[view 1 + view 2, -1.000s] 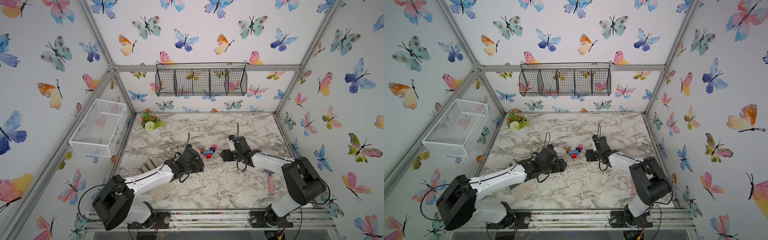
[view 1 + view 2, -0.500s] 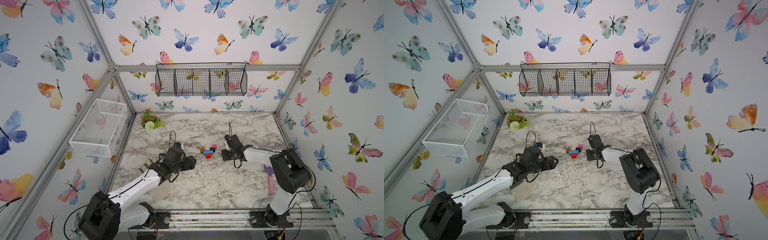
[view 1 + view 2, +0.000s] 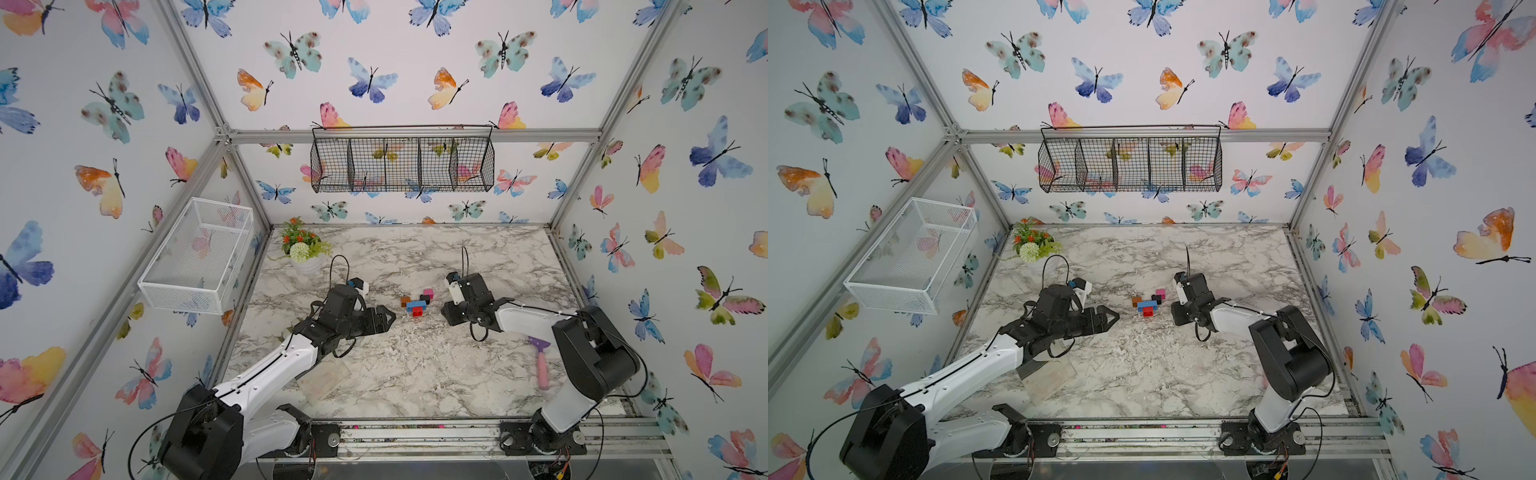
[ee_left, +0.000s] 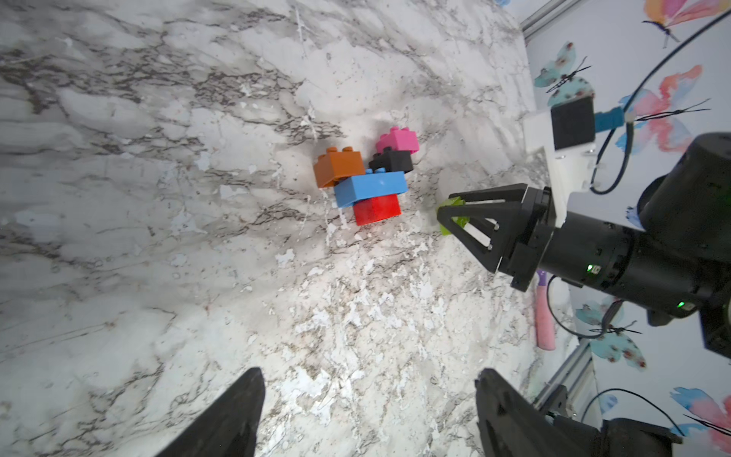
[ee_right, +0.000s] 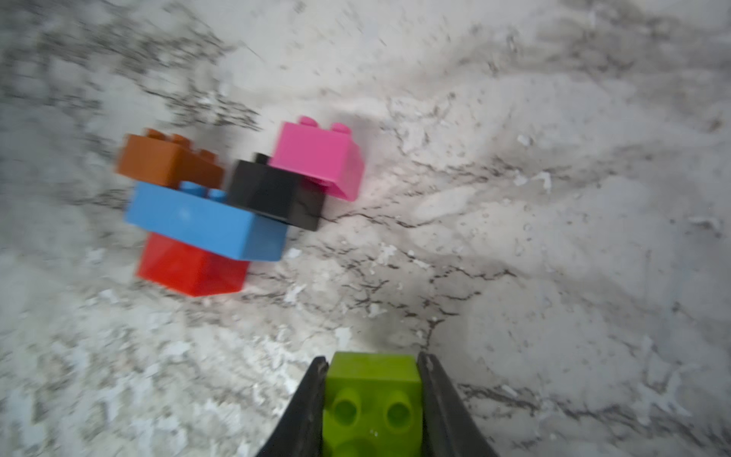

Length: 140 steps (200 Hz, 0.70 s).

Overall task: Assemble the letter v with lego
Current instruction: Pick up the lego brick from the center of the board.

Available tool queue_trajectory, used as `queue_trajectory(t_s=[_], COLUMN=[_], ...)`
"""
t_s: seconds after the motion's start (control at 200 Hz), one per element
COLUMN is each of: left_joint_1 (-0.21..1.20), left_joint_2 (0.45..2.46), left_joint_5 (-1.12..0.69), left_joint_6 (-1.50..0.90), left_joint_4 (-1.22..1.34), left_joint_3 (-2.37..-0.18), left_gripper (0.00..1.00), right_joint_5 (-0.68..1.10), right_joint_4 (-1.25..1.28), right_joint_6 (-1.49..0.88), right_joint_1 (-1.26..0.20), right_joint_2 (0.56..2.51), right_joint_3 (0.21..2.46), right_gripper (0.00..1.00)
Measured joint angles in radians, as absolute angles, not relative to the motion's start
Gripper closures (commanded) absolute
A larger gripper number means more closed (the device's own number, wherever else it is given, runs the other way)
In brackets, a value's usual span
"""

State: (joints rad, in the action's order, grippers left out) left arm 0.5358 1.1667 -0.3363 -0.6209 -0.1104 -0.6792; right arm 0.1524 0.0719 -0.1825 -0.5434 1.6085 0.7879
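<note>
On the table [image 3: 415, 374], the V [image 4: 368, 178] looks nearly built: red point [image 4: 375, 209], blue bar [image 4: 370, 188], orange [image 4: 338, 168] and black [image 4: 391, 160] above, pink tip [image 4: 397, 140]. Left to add, I judge, is the green brick [image 5: 372, 395], pinched by the right hand [image 5: 372, 359] just beside. The left hand [image 4: 370, 372] gapes empty.

Marble tabletop [image 3: 415, 374], black wire basket [image 3: 402, 189], white mesh basket [image 3: 183, 297], flower pot [image 3: 305, 249], pink-handled scraper [image 3: 541, 365]
</note>
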Motion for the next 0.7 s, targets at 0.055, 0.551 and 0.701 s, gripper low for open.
queue_trajectory(t_s=[0.055, 0.551, 0.701], left_joint_1=[0.529, 0.598, 0.609], left_joint_2=[1.164, 1.111, 1.144], left_joint_5=[-0.391, -0.799, -0.836], left_joint_6=[-0.627, -0.768, -0.772], left_joint_4=[-0.090, 0.109, 0.112], left_joint_3=[-0.689, -0.727, -0.726], left_gripper=[0.19, 0.35, 0.36], right_joint_5=[0.234, 0.796, 0.859], right_joint_4=[0.171, 0.899, 0.835], right_joint_6=[-0.165, -0.014, 0.066], right_joint_1=[-0.543, -0.544, -0.551], right_joint_2=[1.534, 1.298, 1.298], right_joint_3=[0.730, 0.427, 0.483], right_gripper=[0.95, 0.99, 0.98])
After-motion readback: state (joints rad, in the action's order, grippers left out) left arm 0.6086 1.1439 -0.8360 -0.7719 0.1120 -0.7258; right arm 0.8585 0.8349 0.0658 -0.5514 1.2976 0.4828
